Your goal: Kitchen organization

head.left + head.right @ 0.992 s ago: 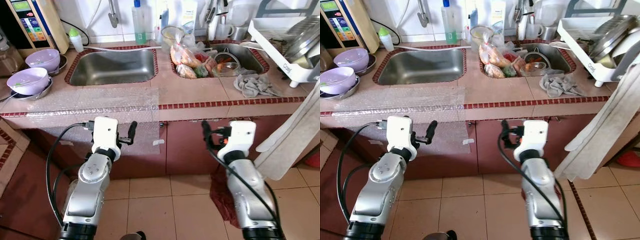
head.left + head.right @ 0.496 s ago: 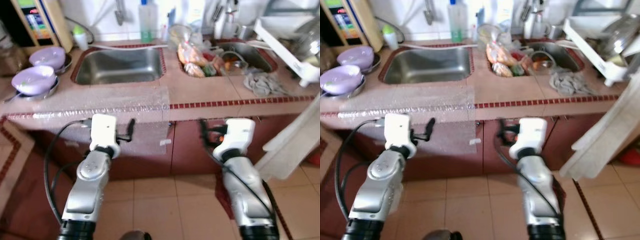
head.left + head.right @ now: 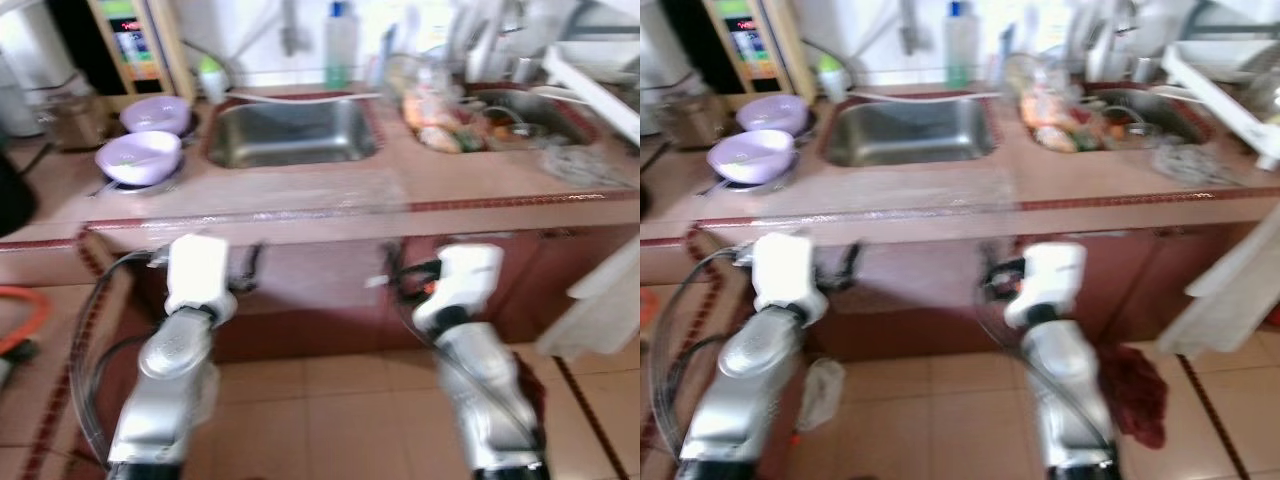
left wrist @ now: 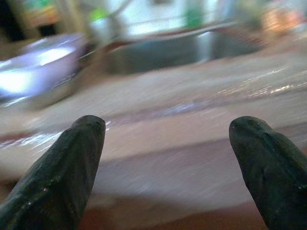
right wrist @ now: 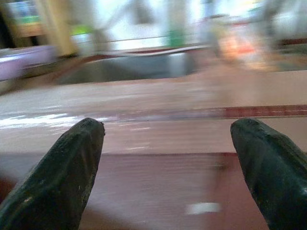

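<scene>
We face a long tiled counter point(image 3: 470, 185) that runs across the head views, all of them blurred. Our two arms reach toward its red cabinet front point(image 3: 320, 290) and stay below the counter edge, touching nothing. From the left gripper point(image 4: 165, 167), whose fingers point(image 4: 62, 172) are spread wide and empty, the counter edge lies at 12 o'clock. The right gripper point(image 5: 168, 167) is also spread wide and empty, with the same edge ahead of it.

The left sink point(image 3: 290, 130) sits at 12 o'clock from the space between our grippers, and its basin looks bare. The right sink point(image 3: 520, 110) lies at about 1 o'clock and holds a heap of bagged food point(image 3: 435, 110) and dishes, too smeared to sort out. A white dish rack point(image 3: 590, 75) at 2 o'clock is cut off by the frame edge.

A sheet of bubble wrap point(image 3: 330, 190) lies on the counter in front of the left sink. A grey cloth point(image 3: 570, 160) lies on the counter near the right sink.

At 10 o'clock two lilac bowls point(image 3: 140, 155) sit on metal plates; we cannot tell what is in them. A clear bottle point(image 3: 340, 45) stands behind the left sink. A small bottle with a green cap point(image 3: 210, 75) stands left of it.
</scene>
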Robot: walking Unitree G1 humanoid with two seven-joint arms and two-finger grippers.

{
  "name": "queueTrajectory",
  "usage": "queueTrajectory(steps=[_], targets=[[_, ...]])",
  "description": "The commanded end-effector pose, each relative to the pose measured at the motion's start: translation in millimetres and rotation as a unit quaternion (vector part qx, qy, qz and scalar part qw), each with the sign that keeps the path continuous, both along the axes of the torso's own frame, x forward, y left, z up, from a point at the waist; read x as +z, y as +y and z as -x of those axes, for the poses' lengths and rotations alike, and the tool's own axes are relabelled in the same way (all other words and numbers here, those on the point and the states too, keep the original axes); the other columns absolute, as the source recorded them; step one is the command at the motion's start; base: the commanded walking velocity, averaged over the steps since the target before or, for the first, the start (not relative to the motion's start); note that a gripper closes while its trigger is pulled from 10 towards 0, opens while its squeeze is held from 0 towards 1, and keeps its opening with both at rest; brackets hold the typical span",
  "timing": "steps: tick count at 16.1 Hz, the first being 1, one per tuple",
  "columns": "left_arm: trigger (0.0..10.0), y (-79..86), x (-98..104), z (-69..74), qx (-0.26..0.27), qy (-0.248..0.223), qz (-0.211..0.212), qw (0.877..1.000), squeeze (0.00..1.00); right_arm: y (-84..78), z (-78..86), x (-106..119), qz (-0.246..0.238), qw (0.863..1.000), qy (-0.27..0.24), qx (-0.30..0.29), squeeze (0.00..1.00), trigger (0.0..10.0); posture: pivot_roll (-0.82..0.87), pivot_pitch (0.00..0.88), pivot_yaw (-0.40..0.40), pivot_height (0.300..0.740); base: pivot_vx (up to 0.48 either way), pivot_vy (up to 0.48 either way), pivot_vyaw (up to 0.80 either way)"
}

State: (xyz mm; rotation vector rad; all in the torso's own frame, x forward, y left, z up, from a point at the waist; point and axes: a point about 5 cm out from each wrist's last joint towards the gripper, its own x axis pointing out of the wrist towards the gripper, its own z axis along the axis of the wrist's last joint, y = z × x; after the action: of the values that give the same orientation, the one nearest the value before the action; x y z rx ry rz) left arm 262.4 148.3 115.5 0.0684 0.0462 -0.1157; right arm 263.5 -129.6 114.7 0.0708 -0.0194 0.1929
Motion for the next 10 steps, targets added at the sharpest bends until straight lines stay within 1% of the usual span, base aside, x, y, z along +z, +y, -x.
queueTrajectory(steps=[1,2,3,4,5,6,7,8,9,10], targets=[[10.0,-10.9,10,7.0,-0.028,-0.025,0.006,0.999,0.00,-7.6,5.5,3,0.010,1.000,-0.005,-0.010,0.00,10.0,0.01,0.000,0.041,0.740,0.000,0.000,0.00],[10.0,-8.3,8,21.3,-0.027,-0.030,-0.006,0.999,0.00,-3.7,18.5,4,0.009,1.000,-0.006,-0.004,0.00,10.0,0.02,0.000,0.035,0.740,0.000,0.000,0.00],[10.0,-9.3,5,21.6,-0.028,-0.025,-0.010,0.999,0.00,-0.6,18.7,5,0.017,1.000,-0.010,0.014,0.00,10.0,0.02,0.010,0.021,0.740,0.000,0.000,0.00],[10.0,-8.9,-2,27.9,-0.027,-0.020,-0.014,0.999,0.00,1.1,25.5,-2,0.023,0.999,-0.007,0.024,0.00,10.0,0.02,0.014,0.015,0.740,0.000,0.000,0.00],[10.0,-6.3,-1,26.4,-0.021,-0.013,-0.017,1.000,0.00,2.2,26.9,-2,0.047,0.998,-0.010,0.034,0.00,10.0,0.02,0.017,0.019,0.740,0.000,0.000,0.00],[10.0,-5.2,-2,24.7,-0.015,-0.006,-0.019,1.000,0.00,1.4,26.9,-2,0.057,0.998,-0.014,0.038,0.00,10.0,0.02,0.013,0.020,0.740,0.000,0.000,0.00],[10.0,-4.9,-6,21.6,-0.013,0.001,-0.017,1.000,0.00,-2.6,24.5,-9,0.058,0.998,-0.005,0.028,0.00,10.0,0.02,0.000,0.016,0.740,0.000,0.000,0.00],[10.0,-2.0,-14,19.7,-0.012,0.006,-0.020,1.000,0.00,-1.9,22.4,-16,0.066,0.997,-0.002,0.028,0.00,10.0,0.02,0.000,0.016,0.740,0.000,0.000,0.00],[10.0,2.0,-15,14.7,-0.002,0.009,-0.022,1.000,0.00,-3.2,16.5,-15,0.074,0.997,-0.001,0.031,0.00,10.0,0.03,0.000,0.006,0.740,0.000,0.000,0.00],[10.0,0.0,-19,9.1,0.002,0.011,-0.021,1.000,0.00,-8.3,10.3,-19,0.072,0.997,0.008,0.031,0.00,10.0,0.03,0.000,-0.014,0.740,0.000,0.000,0.00]])
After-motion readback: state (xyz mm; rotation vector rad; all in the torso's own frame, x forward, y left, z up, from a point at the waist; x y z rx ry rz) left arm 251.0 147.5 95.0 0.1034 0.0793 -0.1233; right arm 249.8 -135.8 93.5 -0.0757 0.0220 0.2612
